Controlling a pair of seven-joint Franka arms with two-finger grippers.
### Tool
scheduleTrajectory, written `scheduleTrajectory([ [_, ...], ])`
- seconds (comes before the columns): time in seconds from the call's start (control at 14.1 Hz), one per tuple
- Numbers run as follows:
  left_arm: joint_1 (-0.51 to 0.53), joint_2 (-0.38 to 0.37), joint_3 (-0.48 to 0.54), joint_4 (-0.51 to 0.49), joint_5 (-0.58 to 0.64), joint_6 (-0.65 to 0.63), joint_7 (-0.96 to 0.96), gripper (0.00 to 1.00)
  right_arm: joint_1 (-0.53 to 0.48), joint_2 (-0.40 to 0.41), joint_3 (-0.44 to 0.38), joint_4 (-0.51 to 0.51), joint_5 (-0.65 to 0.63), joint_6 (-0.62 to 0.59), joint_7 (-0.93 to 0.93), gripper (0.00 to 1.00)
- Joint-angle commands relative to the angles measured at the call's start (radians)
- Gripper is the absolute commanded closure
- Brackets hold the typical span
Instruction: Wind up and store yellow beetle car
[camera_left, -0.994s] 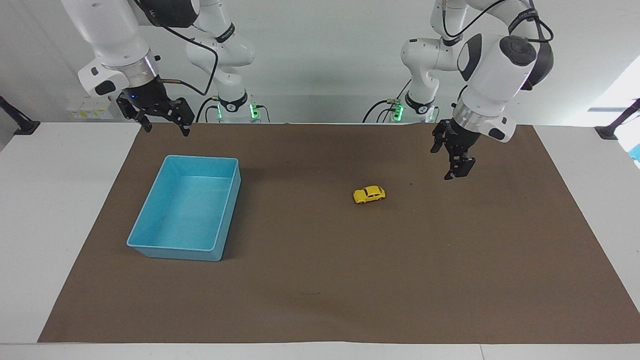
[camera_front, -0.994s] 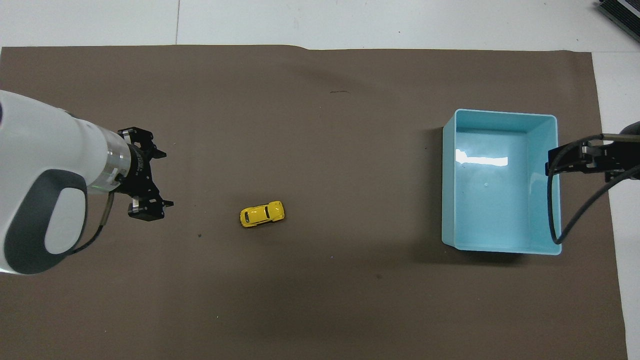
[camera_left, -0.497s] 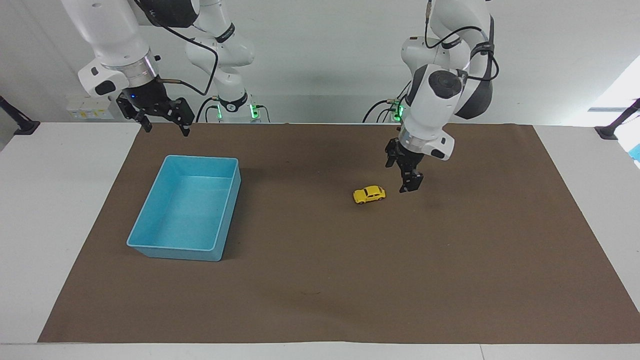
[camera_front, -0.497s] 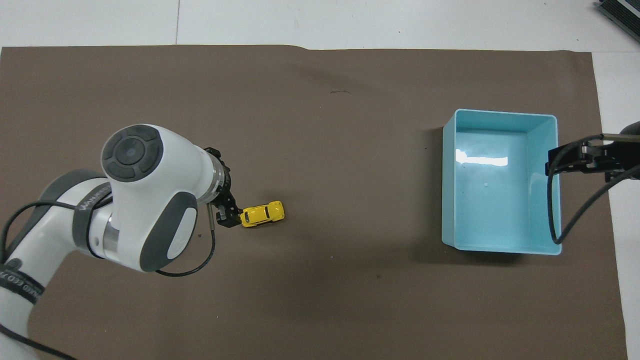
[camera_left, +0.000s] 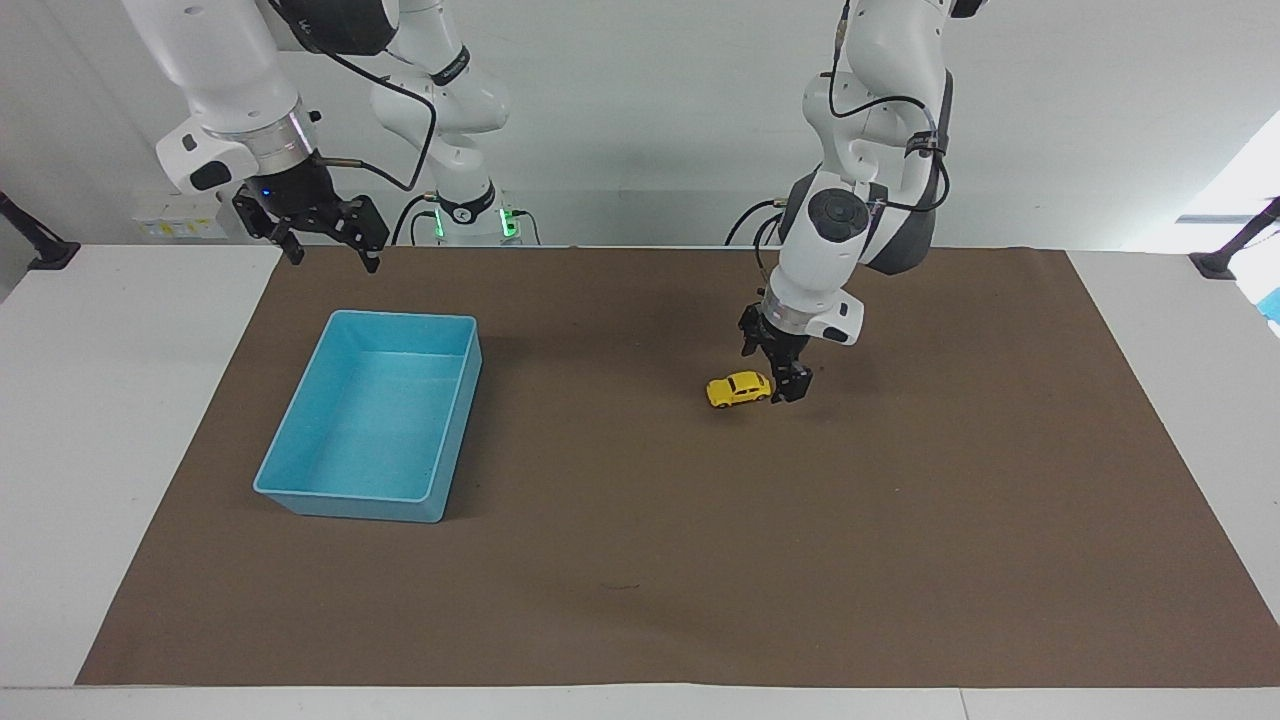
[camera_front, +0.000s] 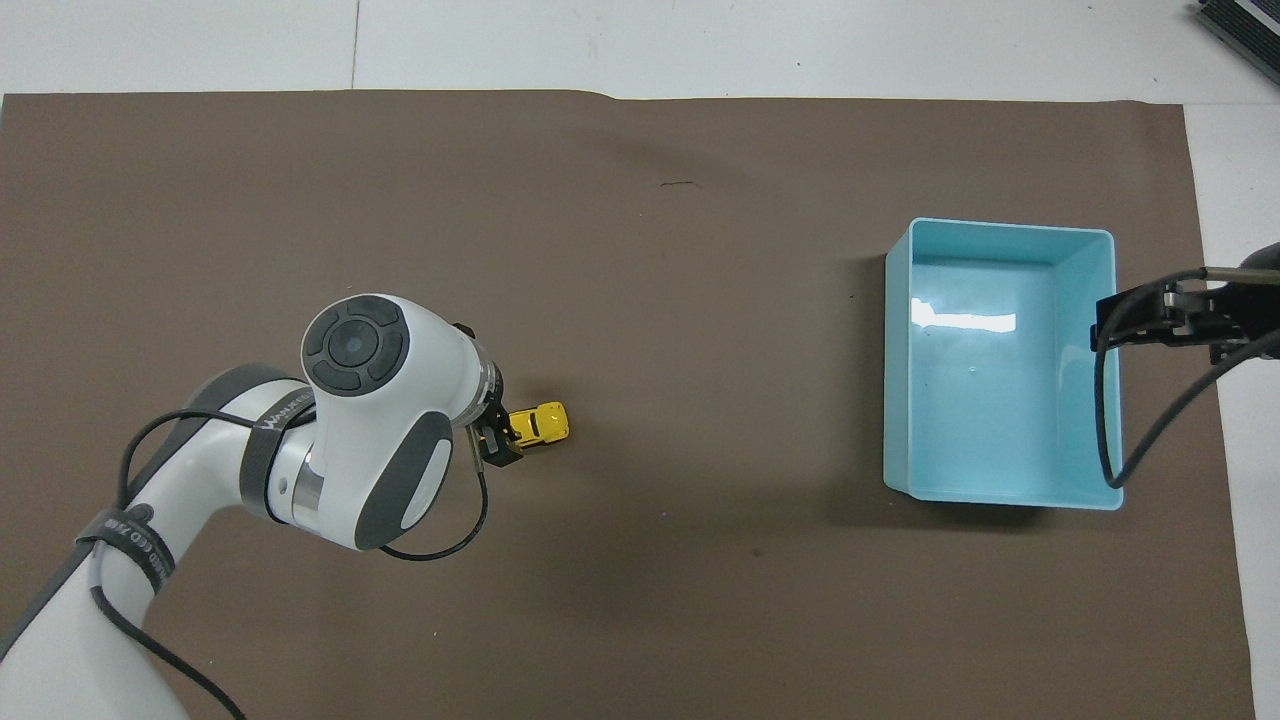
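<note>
Two claws are mine, and only one is near the work. My left claw (camera_left: 783, 385) is low but still above the tabletop, just beside the car (camera_left: 739, 389), at the end of it that points toward my left arm's side. Its fingers are spread wide and hold nothing; I cannot tell whether a fingertip already touches the car.

The car stands on its wheels on the brown mat (camera_left: 640, 560), about mid-table. Its long axis runs across the table, from one arm's end toward the other, slightly skewed. So the car lies from my left claw straight along its own length, toward the tray (camera_left: 300, 480). I judge that the coming grasp turns on shifting that way, until the fingers straddle the body across its narrow width.

My right claw (camera_left: 325, 235) waits in the air, wide and empty, over the mat's edge by the tray's robot-side corner. The tray sits well apart from the car.
</note>
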Motion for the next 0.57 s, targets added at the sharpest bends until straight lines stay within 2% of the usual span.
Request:
scheduleTrajectory([
  [0.0,-0.033,0.01,0.018,-0.032,-0.014,0.044,-0.019,0.0,-0.007,0.004,0.0,0.008,0.006,-0.001,-0.017,0.0],
  [0.21,-0.035,0.004,0.018,-0.081,-0.014,0.107,-0.025,0.0,-0.007,0.004,0.0,0.008,0.006,-0.001,-0.018,0.0],
  [0.5,-0.059,0.024,0.018,-0.097,-0.014,0.137,-0.025,0.0,-0.007,0.004,0.0,0.008,0.006,-0.001,-0.018,0.0],
])
